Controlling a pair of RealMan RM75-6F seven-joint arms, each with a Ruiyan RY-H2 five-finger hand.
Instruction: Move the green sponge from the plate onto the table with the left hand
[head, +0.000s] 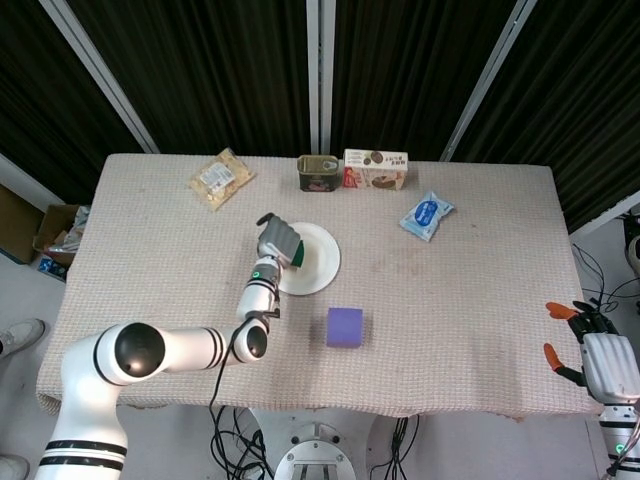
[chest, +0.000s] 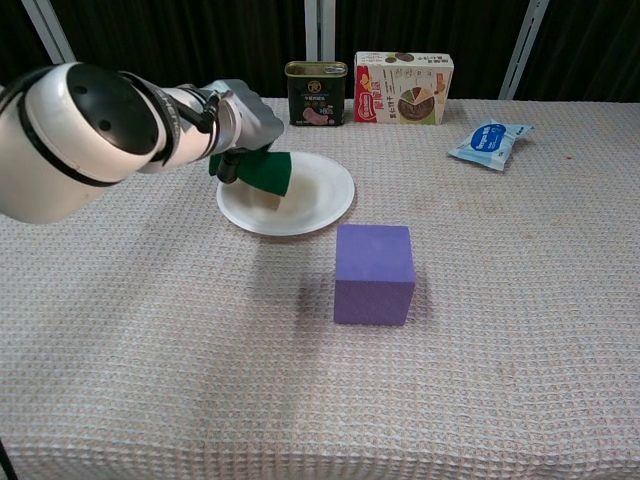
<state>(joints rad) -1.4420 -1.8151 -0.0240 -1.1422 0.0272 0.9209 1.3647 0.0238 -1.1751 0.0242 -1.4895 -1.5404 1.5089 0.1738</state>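
The green sponge (chest: 263, 172) touches the left part of the white plate (chest: 310, 200), gripped by my left hand (chest: 243, 126). From the head view the hand (head: 278, 238) covers most of the sponge (head: 299, 259); only a dark green edge shows over the plate (head: 318, 262). My right hand (head: 600, 358) stays off the table's front right corner, fingers spread and holding nothing; the chest view does not show it.
A purple cube (chest: 374, 273) stands in front of the plate. At the back are a tin can (chest: 315, 93) and a printed box (chest: 403, 88). A blue packet (chest: 489, 143) lies back right, a snack bag (head: 221, 179) back left.
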